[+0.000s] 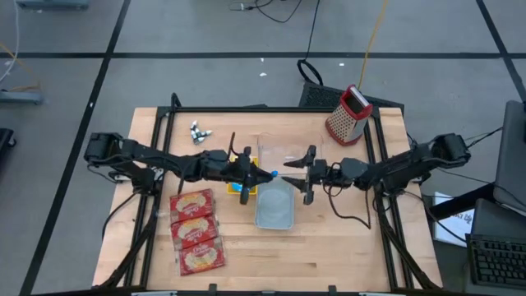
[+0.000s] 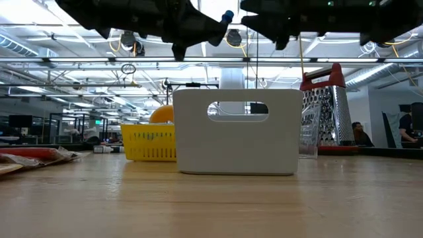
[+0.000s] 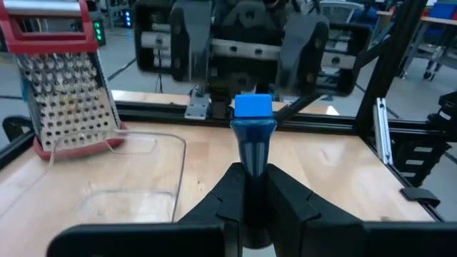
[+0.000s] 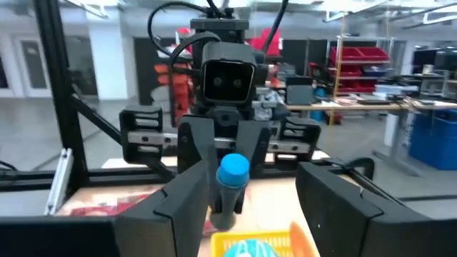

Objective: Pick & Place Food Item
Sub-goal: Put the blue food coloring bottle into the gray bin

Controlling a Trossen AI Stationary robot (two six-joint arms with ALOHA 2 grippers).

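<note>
Two claws meet nose to nose above the grey bin (image 1: 274, 208) mid-tabletop (image 1: 345, 247): left claw (image 3: 246, 187) is clamped on the blue-capped marker (image 3: 252, 125), while right claw (image 4: 246, 196) gapes wide just short of its tip.

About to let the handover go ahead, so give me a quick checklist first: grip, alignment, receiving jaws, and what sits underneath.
1. Left gripper shut on the blue-capped tube: ok, the fingers clamp its lower part.
2. Right gripper open to receive: ok, its fingers stand wide apart.
3. The two grippers face each other: ok, they meet nose to nose in the high view, the tube's cap toward the right one.
4. Right fingers already around the tube: not yet; the cap is still just short of them.
5. Catch below if it slips: ok, the grey bin sits under the meeting point.
6. Grater and snack packs out of the way: ok, both stand off to the sides.
</note>
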